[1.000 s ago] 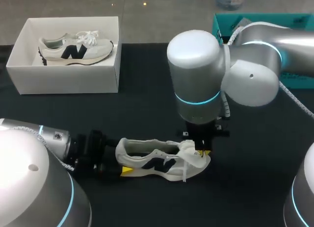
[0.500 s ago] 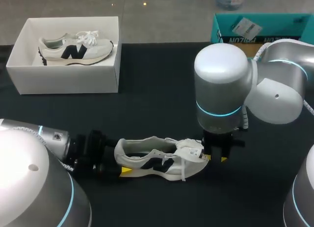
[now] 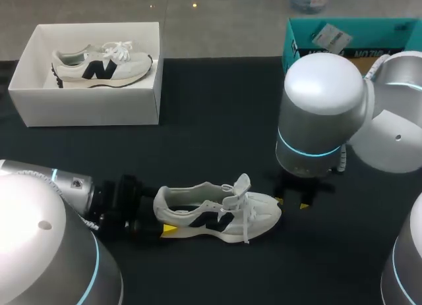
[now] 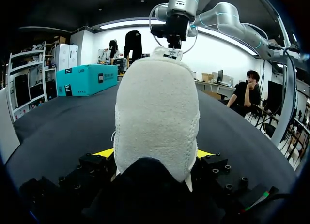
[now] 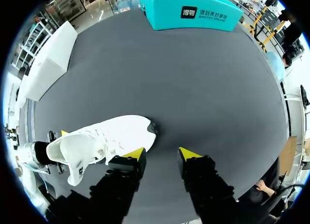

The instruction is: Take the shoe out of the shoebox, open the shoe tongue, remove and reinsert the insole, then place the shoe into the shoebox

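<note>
Obs., standing by the rig, clock positions read from the head camera.

- Counter [image 3: 211, 120]: dark cloth surface.
- Shoe [image 3: 217, 216]: white with a dark side mark, out of the box, lying on its sole at about 6 o'clock on the counter. Toe points to 3 o'clock, heel to 9 o'clock.
- Tongue [image 3: 241, 184]: stands up from the shoe's opening, tilted toward 1 o'clock. Laces [image 3: 245, 219] hang loose over the near side.
- Left claw [image 4: 154, 153]: comes in from 9 o'clock, low to the counter. Its wrist camera shows a yellow tip on each side of the heel, both pressed against it, so it is gripping the shoe by the heel.
- Right claw [image 3: 291, 203]: pointing down at the counter, at 3 o'clock of the toe, just beside it. Its wrist camera shows the two yellow tips spread with only bare counter between them. The toe lies outside the gap, close to one finger; whether it touches I cannot tell. Open, holding nothing.
- Shoebox [image 3: 86, 107]: white, lid off, at 10 o'clock, well apart from both claws. A second shoe [image 3: 102, 62] of the same kind lies in it, toe to 3 o'clock.
- Teal box [image 3: 343, 35]: at 1 o'clock, at the far edge of the counter.
</note>
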You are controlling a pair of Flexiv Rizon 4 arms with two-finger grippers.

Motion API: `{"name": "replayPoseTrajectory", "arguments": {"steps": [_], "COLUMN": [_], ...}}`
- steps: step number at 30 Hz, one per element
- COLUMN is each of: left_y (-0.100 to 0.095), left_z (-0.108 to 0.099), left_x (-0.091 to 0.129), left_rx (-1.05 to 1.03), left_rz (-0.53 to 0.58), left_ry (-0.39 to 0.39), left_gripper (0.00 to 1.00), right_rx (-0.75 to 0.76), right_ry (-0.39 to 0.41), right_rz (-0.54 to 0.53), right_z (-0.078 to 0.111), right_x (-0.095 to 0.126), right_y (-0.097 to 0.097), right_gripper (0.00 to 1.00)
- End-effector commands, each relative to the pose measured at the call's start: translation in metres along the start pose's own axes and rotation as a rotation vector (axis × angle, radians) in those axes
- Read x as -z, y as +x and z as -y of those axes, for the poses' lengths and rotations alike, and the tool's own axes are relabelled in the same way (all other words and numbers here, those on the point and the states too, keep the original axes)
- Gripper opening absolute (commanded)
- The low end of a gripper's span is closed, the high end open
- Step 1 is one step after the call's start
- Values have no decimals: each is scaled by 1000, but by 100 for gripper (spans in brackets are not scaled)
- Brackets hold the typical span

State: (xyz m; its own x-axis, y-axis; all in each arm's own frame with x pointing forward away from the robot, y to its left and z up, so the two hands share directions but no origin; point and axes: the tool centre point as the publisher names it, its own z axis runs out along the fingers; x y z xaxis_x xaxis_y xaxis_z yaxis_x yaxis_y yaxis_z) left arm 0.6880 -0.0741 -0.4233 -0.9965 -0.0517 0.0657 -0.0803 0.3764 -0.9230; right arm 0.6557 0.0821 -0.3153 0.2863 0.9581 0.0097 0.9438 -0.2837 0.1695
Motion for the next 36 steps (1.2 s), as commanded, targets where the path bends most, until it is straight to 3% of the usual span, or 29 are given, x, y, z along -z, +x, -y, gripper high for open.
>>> {"name": "replayPoseTrajectory", "arguments": {"steps": [1,2,3,5,9,14,17,18,32,36], "left_y": [0,0,0,0,0,0,0,0,0,0], "left_z": [-1,-1,-1,-1,-1,-1,-1,-1,-1,-1], "left_x": [1,1,1,1,1,1,1,1,1,1], "left_rx": [0,0,0,0,0,0,0,0,0,0], "left_rz": [1,1,1,1,1,1,1,1,1,1], "left_ry": [-1,-1,-1,-1,-1,-1,-1,-1,-1,-1], "left_gripper": [0,0,0,0,0,0,0,0,0,0], "right_rx": [17,71,153,320,556,876,995,958,958,1377], "right_ry": [-52,-58,-66,-61,-82,-40,2,14,14,7], "right_rz": [-68,-99,-160,-225,-289,-366,-386,-356,-356,-358], "right_z": [2,-1,-4,-11,-19,-24,-27,-29,-29,-31], "right_x": [20,25,32,43,64,78,80,78,78,74], "right_y": [8,12,18,30,54,87,108,115,115,143], "right_gripper": [45,50,61,100,100,100,100,100,100,100]}}
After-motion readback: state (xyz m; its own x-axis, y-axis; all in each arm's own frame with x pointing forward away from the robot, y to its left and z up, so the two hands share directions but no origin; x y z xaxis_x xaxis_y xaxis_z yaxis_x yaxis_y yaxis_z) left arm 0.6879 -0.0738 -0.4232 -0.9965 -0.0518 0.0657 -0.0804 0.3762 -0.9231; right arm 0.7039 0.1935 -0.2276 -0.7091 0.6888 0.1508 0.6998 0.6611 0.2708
